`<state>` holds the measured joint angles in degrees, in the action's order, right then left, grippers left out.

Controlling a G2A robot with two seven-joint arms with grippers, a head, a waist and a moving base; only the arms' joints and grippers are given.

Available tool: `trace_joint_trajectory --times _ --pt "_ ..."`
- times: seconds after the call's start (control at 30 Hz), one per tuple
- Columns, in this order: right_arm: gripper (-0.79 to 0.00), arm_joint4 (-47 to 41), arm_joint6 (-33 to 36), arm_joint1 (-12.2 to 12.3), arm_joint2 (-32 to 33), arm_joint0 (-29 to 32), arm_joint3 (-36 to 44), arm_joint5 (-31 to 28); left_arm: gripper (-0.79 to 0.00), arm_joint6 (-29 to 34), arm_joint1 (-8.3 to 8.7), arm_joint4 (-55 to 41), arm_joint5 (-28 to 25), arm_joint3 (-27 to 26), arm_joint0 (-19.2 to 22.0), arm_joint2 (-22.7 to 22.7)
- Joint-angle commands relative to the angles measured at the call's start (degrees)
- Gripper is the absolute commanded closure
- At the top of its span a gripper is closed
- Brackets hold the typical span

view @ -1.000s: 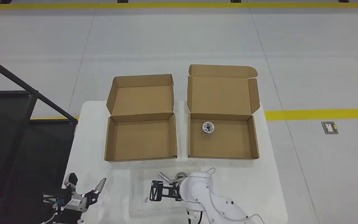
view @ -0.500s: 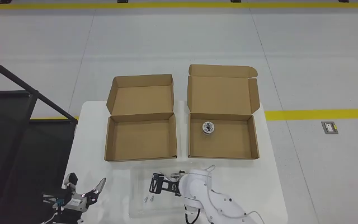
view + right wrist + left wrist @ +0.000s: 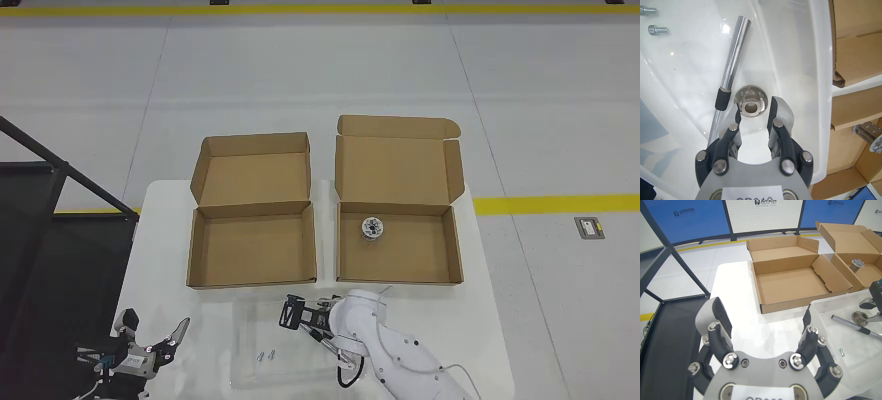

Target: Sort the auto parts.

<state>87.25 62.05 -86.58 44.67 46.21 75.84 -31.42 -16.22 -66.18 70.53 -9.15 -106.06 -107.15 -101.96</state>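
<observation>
A silver flanged hub (image 3: 751, 103) lies in the clear plastic tray (image 3: 795, 56) beside a chrome rod (image 3: 734, 56) with a black sleeve. My right gripper (image 3: 754, 113) is open just above the hub, one finger on each side of it, holding nothing. From above, the right gripper (image 3: 293, 312) is over the tray's far edge. Two small bolts (image 3: 658, 29) lie farther off in the tray. My left gripper (image 3: 764, 317) is open and empty at the table's near left corner (image 3: 150, 350). The hub (image 3: 861, 316) and rod (image 3: 853, 326) also appear in the left wrist view.
Two open cardboard boxes stand behind the tray: the left box (image 3: 252, 245) holds nothing, the right box (image 3: 400, 243) holds a round metal part (image 3: 372, 227). A black rack (image 3: 668, 332) adjoins the table's left side.
My right gripper has swung from the tray's middle toward the far edge near the boxes and now straddles the hub. The left arm has not moved.
</observation>
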Motion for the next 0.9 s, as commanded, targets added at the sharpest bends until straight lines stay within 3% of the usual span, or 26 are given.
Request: trace_joint_trajectory --times 0.0,0.17,0.5,0.67,0.87 --pt "-0.354 -0.19 -0.09 -0.09 -0.04 -0.36 -0.63 -0.09 -0.785 0.0 0.0 0.0 0.0 0.0 0.0 0.0" --pt "-0.289 -0.69 0.21 -0.33 -0.28 -0.84 -1.86 -0.08 -0.785 0.0 0.0 0.0 0.0 0.0 0.0 0.0" --pt "-0.274 -1.58 -0.49 -0.59 -0.24 -1.63 -4.13 -0.57 -0.785 0.0 0.0 0.0 0.0 0.0 0.0 0.0" --pt "0.0 -1.65 -0.61 -0.64 -0.29 -1.71 -4.07 -0.71 -0.785 0.0 0.0 0.0 0.0 0.0 0.0 0.0" --pt "0.0 -0.7 -1.97 -0.11 0.34 -0.26 -0.01 -1.97 -0.785 0.0 0.0 0.0 0.0 0.0 0.0 0.0"
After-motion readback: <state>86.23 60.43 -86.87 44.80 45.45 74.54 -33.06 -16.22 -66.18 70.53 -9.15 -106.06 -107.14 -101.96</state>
